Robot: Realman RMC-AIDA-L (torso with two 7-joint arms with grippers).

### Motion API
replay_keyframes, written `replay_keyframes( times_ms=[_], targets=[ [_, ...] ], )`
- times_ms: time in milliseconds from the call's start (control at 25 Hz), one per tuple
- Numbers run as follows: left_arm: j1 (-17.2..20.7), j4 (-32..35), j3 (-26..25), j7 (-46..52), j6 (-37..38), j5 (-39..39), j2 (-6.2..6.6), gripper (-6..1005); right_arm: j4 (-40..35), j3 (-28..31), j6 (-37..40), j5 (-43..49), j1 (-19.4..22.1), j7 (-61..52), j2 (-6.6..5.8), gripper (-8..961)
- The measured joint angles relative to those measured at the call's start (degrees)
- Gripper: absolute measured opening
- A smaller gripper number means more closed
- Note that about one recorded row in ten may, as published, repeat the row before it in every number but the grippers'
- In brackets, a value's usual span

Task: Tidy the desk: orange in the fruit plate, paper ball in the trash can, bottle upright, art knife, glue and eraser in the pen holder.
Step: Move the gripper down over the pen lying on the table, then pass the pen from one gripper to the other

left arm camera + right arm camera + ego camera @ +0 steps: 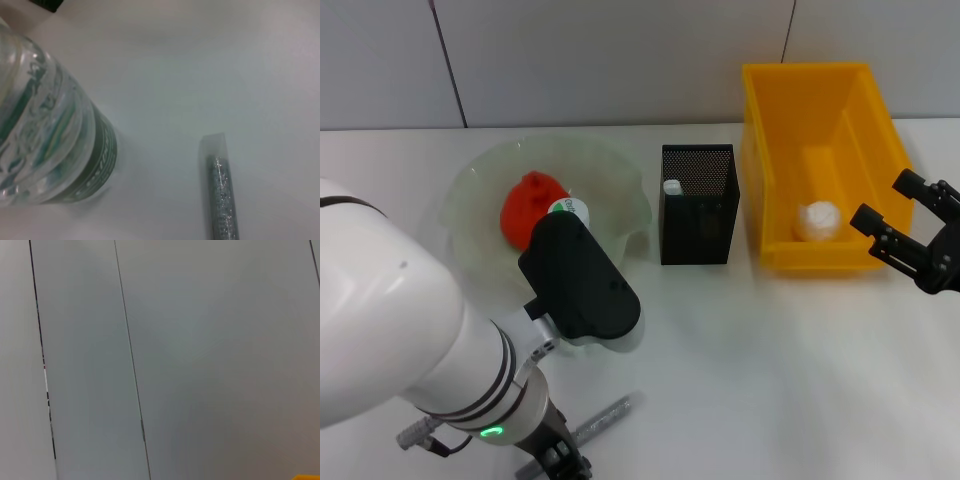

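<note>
A: Left gripper [560, 462] is cut off at the frame's bottom edge beside the art knife [603, 417]; its state cannot be told.

B: Right gripper [905, 222] is spread wide beside the trash can [775, 105]; paper ball [818, 220] is seen inside. Bottle [45, 135] is mostly hidden behind the left arm.

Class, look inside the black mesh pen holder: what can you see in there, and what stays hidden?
Inside the black mesh pen holder, one white-topped item stands at its left side, likely the glue. The holder's dark walls hide its lower part and the bottom.
</note>
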State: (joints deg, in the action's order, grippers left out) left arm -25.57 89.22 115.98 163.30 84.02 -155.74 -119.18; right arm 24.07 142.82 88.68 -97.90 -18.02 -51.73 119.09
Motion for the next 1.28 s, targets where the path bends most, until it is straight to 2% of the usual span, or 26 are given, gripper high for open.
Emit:
replay_keyframes(
  times_ms=[120, 400, 680, 880, 1280],
  targets=[
    [0.00, -0.01, 0.07, 0.00, 0.00, 0.00, 0.00, 541, -0.02, 0.00, 0.00, 0.00, 0.00, 0.00, 0.00, 810],
    [-0.02, -0.02, 0.13, 0.06, 0.00, 0.00, 0.00, 411, -0.01, 0.01, 0.00, 0.00, 0.00, 0.00, 0.00, 811],
    [-0.49, -0.03, 0.18, 0.09, 0.01, 0.00, 0.00, 372, 0.02, 0.62, 0.01, -0.08, 0.22, 0.00, 0.05, 811],
    [-0.86, -0.54, 0.47, 0.11, 0.01, 0.00, 0.00, 270, 0.02, 0.72, 0.09, -0.11, 0.38, -0.01, 0.09, 810],
    [-1.07, -0.87, 0.57, 0.22, 0.36, 0.08, 0.00, 186, -0.09, 0.71, 0.44, -0.65, 0.53, -0.01, 0.10, 810]
  ],
)
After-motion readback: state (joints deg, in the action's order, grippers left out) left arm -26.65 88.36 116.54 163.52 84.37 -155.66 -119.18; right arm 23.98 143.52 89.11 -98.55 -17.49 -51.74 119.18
